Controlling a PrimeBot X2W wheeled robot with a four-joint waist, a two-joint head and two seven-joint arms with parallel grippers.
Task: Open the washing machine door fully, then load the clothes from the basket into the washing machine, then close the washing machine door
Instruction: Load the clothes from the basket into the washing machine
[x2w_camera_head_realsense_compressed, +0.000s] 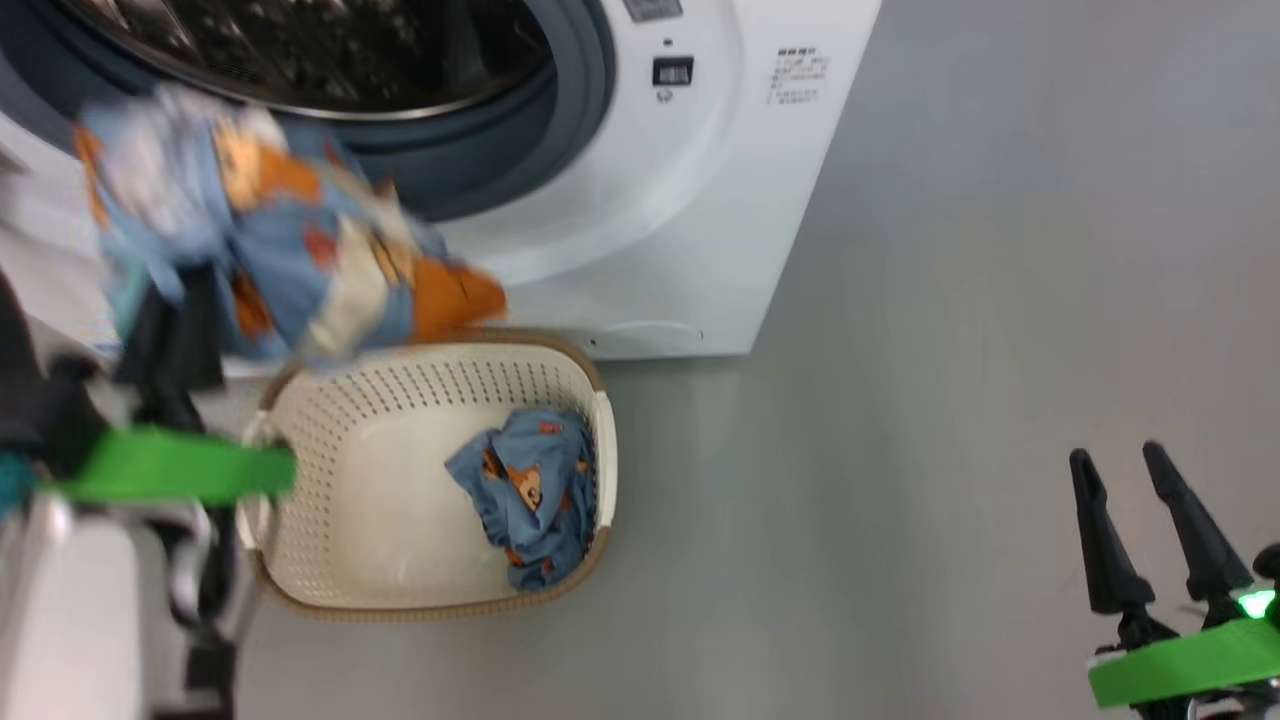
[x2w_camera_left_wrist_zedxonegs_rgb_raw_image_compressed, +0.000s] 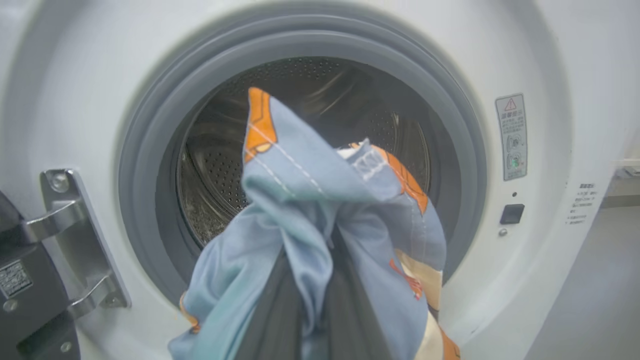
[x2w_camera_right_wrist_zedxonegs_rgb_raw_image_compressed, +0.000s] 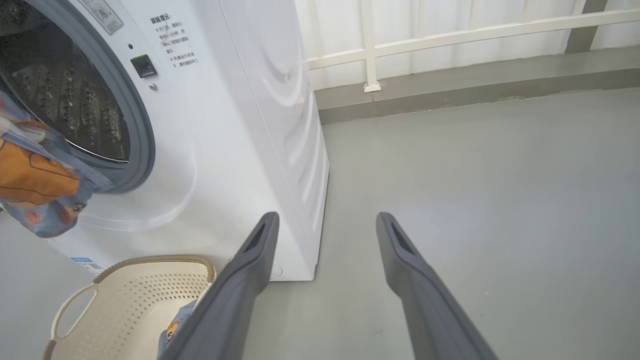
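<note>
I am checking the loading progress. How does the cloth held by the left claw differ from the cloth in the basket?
The held cloth hangs in the air before the open washing machine; the basket cloth lies crumpled against one wall of the basket. The held cloth shows large orange patches; the basket cloth is mostly blue. Both are light blue printed fabric.

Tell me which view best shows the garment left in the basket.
The head view: the blue garment lies unobstructed against the basket's right wall. The right wrist view catches just a corner beside the right tool's finger. The left wrist view faces the drum.
</note>
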